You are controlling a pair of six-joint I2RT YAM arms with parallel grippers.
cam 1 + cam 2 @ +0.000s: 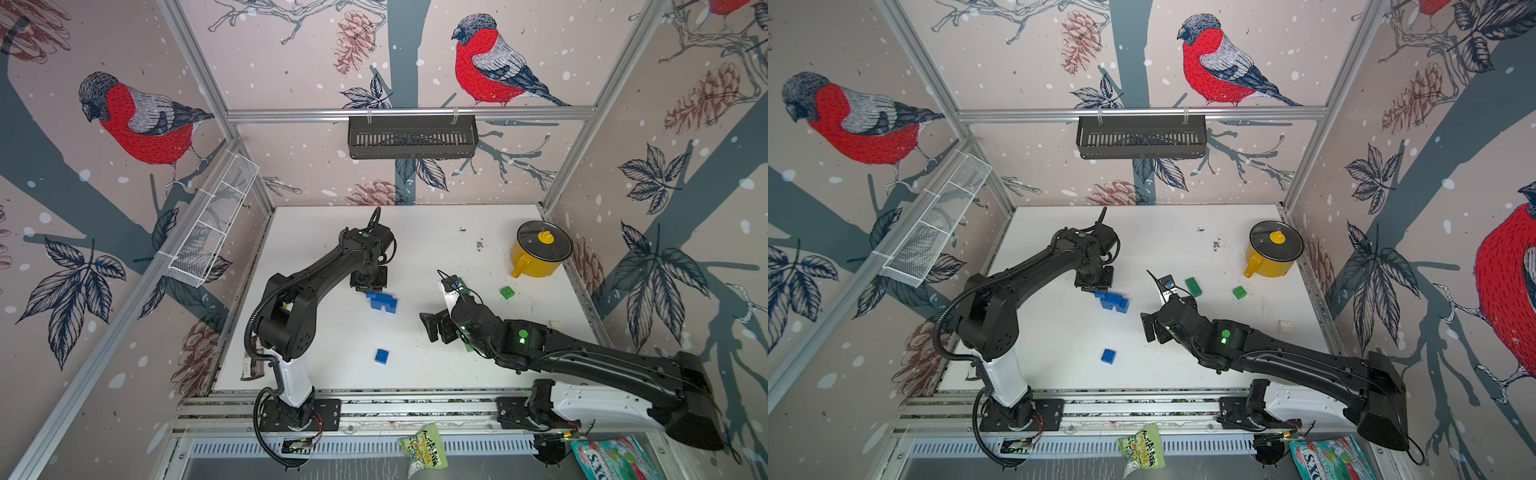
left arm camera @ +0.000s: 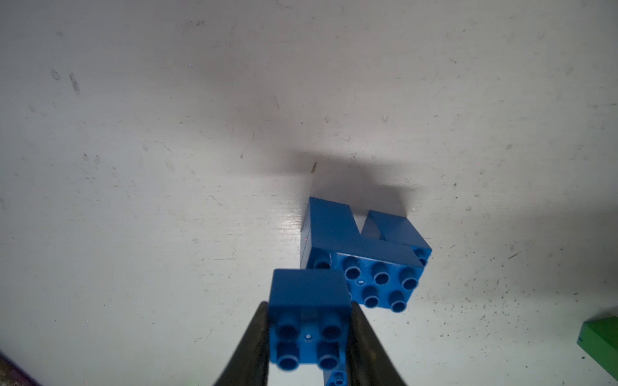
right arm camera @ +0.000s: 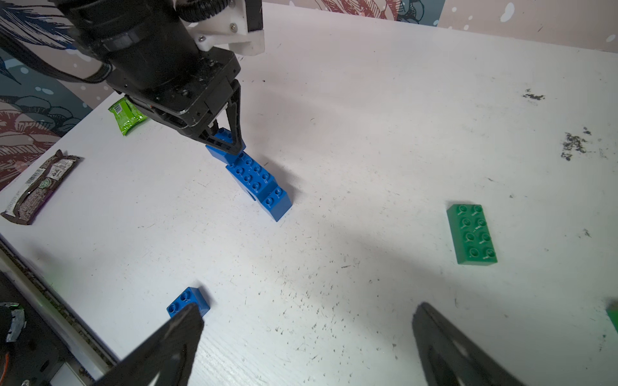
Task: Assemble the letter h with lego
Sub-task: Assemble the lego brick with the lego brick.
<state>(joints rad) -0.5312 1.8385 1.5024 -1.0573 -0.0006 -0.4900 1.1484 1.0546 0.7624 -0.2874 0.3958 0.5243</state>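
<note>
**Clamping a brick beside the blue stack**

The left gripper (image 2: 309, 309) pinches a blue square brick (image 2: 307, 290) between its fingers, right at one end of the blue stack (image 2: 354, 240) near the middle of the white table (image 1: 436, 249). The right gripper (image 3: 309, 312) hangs wide open, empty. A loose blue brick (image 1: 381, 356) lies toward the front. A green oblong brick (image 3: 471, 234) and a small green brick (image 1: 507, 292) lie on the right.
</note>
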